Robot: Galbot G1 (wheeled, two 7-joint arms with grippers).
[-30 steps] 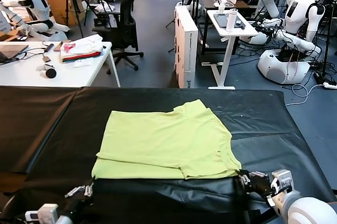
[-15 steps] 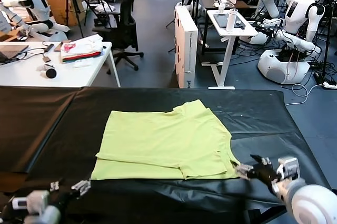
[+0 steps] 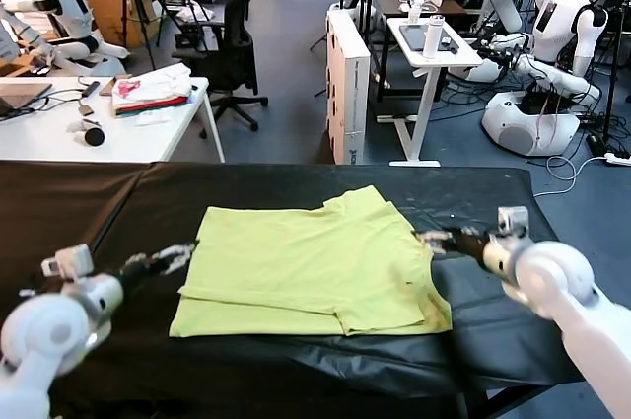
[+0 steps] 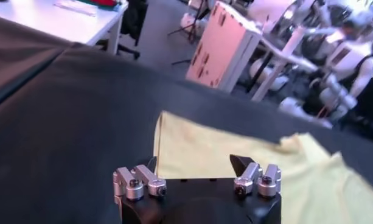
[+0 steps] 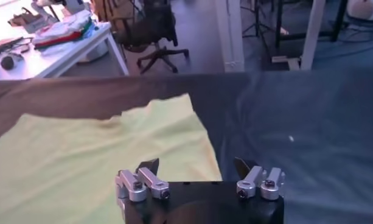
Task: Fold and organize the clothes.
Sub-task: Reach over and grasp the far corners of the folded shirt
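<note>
Change: my left gripper (image 3: 175,257) and right gripper (image 3: 434,239), both released, moved from the near hem up beside the T-shirt (image 3: 314,266).
Meaning: next fold likely.

Lime-green T-shirt (image 3: 311,266), black table cover (image 3: 99,202)

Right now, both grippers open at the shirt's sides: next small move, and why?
Probably bring both grippers in and down onto the far side edges of the T-shirt and close. The left gripper sits open just off its left edge, the right gripper open at the right edge near the sleeve; neither holds cloth. The shirt lies half folded on the black table, so another fold seems due.
</note>
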